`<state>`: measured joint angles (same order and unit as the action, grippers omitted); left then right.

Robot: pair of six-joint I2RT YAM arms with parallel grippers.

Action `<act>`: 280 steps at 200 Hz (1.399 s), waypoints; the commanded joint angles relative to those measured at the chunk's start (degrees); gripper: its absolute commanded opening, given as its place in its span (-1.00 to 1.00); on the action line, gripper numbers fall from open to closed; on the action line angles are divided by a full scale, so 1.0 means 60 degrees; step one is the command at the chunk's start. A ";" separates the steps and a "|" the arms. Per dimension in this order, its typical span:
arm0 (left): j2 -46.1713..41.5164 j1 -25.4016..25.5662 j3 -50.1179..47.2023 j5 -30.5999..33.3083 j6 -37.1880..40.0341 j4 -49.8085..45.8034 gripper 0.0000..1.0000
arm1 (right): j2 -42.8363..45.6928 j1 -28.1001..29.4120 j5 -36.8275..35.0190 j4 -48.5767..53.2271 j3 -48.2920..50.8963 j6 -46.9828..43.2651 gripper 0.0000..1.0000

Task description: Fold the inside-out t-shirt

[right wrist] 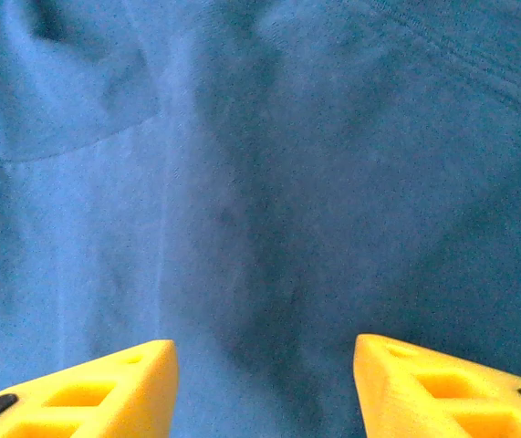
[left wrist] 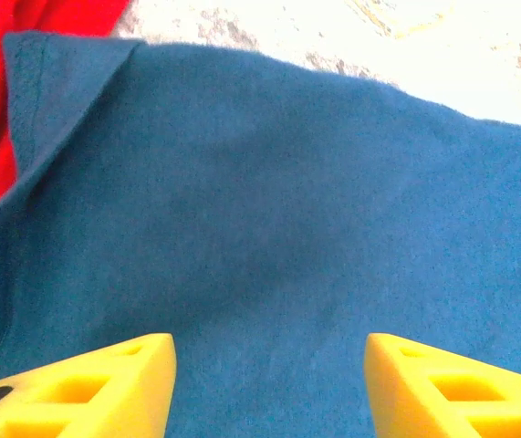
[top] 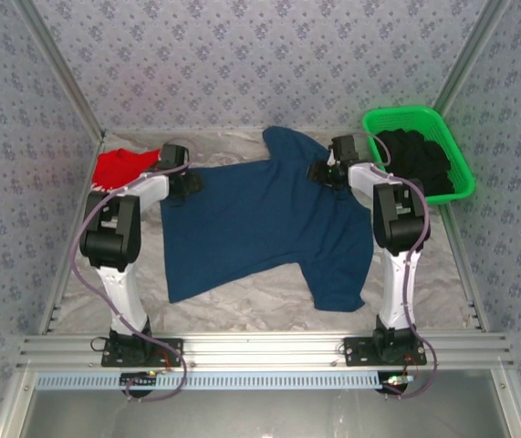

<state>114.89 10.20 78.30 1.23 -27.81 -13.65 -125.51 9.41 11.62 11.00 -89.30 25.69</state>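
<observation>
Your inside-out t-shirt (top: pixel 260 219) is spread out flat in the middle of the table (top: pixel 242 306). It's lying sideways: the long axis runs left to right, what looks like the straight hem edge is on the left, and one sleeve sticks out at the far edge with the other at the near right. That's the bit that matters, since any fold has to go along or across that line.

The left hand (top: pixel 184 181) is sitting over the far-left corner of the shirt, right beside the red garment (top: pixel 119 166). On the left wrist cam its fingers (left wrist: pixel 105 383) are spread with plain blue cloth under them and nothing pinched, and the corner there is turned over a little.

The right hand (top: pixel 330 173) is over the far-right part, near the base of the far sleeve, close to the green basket (top: pixel 461 178). It's also spread with nothing in it, cloth under the fingers (right wrist: pixel 105 388).

Both arms reach forward with the hands pointing down at the far edge, so each has its own corner. I'd guess the next move is pinching both and bringing that edge towards you.
</observation>
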 commanded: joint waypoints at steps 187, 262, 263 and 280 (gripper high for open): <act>0.2818 -0.0279 0.6544 -0.2334 0.0802 -0.3337 0.23 | 0.2410 -0.0566 -0.0455 0.3366 -0.0018 -0.1143 0.15; -0.2520 0.0904 -0.0955 -0.2726 0.0113 -0.0425 0.26 | 0.8591 0.0192 -0.1507 0.5596 0.7122 0.1107 0.09; -0.2536 0.0935 -0.0989 -0.2740 0.0119 -0.0415 0.26 | 0.8617 0.0198 -0.1524 0.5602 0.7179 0.1152 0.09; -0.2672 0.1498 -0.1562 -0.2835 0.0167 -0.0309 0.26 | 0.8933 0.0125 -0.1701 0.5658 0.7734 0.1405 0.09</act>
<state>98.78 15.00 74.28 -14.15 -27.05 -18.04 -74.72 10.04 4.71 40.40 -46.61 28.75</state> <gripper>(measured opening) 0.630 0.546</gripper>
